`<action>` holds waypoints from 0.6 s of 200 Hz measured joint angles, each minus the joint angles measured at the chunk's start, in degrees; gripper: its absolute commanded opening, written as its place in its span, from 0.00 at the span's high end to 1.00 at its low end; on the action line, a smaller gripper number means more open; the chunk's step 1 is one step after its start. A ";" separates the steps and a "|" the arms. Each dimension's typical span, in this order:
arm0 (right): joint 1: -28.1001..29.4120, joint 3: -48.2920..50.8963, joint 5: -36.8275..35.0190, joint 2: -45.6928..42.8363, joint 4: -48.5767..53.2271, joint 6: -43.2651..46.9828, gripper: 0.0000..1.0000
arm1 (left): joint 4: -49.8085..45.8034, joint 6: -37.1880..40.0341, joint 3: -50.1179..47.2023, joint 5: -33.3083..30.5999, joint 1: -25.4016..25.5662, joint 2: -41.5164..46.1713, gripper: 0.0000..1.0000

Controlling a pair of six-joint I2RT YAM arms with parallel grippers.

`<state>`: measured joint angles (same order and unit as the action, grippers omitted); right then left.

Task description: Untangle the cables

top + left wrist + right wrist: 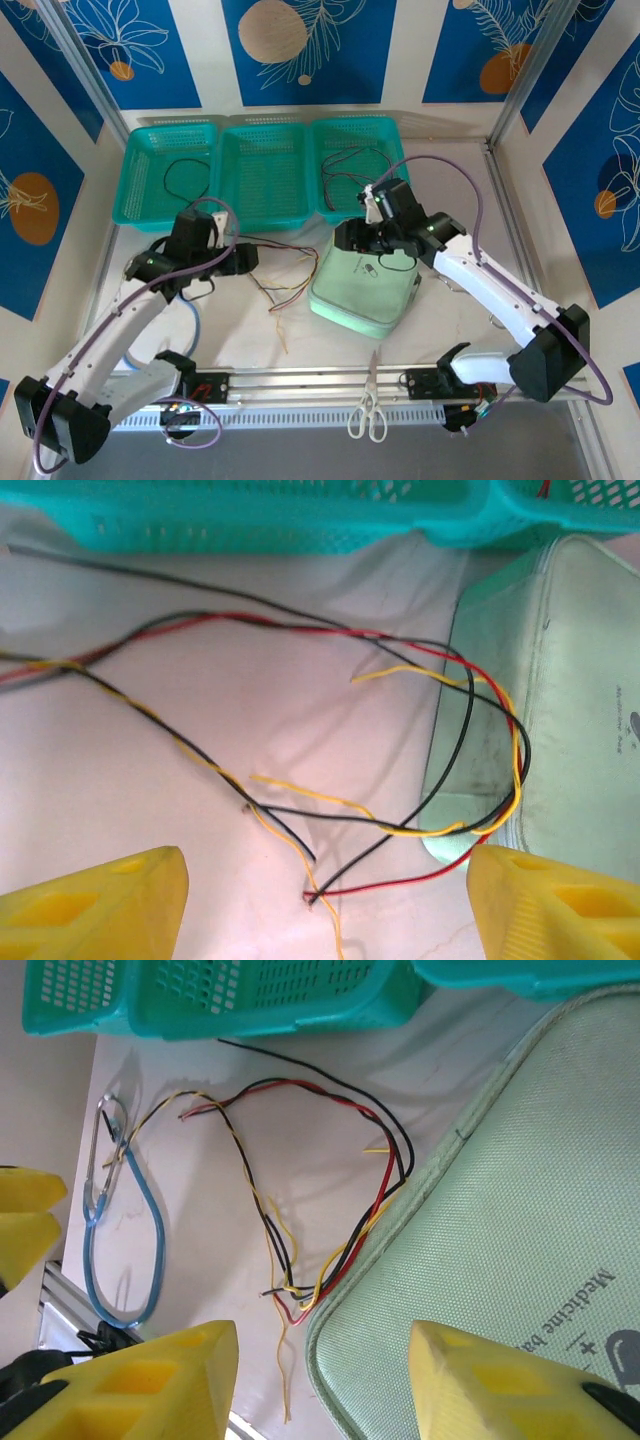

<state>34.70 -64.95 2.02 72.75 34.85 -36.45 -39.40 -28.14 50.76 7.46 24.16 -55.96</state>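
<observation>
Red, black, yellow cables point(420, 832) against mint pouch point(570, 680), left hand point(328, 870), right hand point(322, 1335) spread empty, stethoscope point(160, 1235) from right wrist

Both arms point(112, 335) are white with black joints point(545, 360), purple cords point(484, 215) and yellow end effector fingers point(90, 900).

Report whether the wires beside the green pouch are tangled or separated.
Tangled: the black, red and yellow cables cross and twist around one another against the pouch.
</observation>
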 measured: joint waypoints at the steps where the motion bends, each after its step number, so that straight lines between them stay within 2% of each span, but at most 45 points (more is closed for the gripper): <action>1: 0.22 0.09 -0.17 0.02 -0.07 -0.04 0.54 | 0.00 -0.17 -0.09 0.00 0.04 0.02 0.29; 23: 4.17 0.98 -2.75 0.07 -1.16 0.46 0.56 | 0.00 -4.52 -3.98 -0.02 0.48 1.92 0.30; 72: 18.36 3.85 -7.06 1.73 -2.73 -2.80 0.58 | -0.70 -9.51 -7.28 -1.14 0.50 3.96 0.30; 102: 25.20 3.65 -9.55 7.15 -2.99 -8.46 0.58 | -0.68 -9.97 -7.28 -2.19 -1.27 4.55 0.28; 120: 27.26 0.81 -11.08 12.87 -0.81 -10.47 0.58 | -0.52 -9.94 -7.28 -2.14 -3.23 4.61 0.28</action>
<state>61.95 -64.14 -9.06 85.62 34.04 -46.92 -39.92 -38.09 43.48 5.32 20.93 -51.35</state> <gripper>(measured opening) 0.418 0.718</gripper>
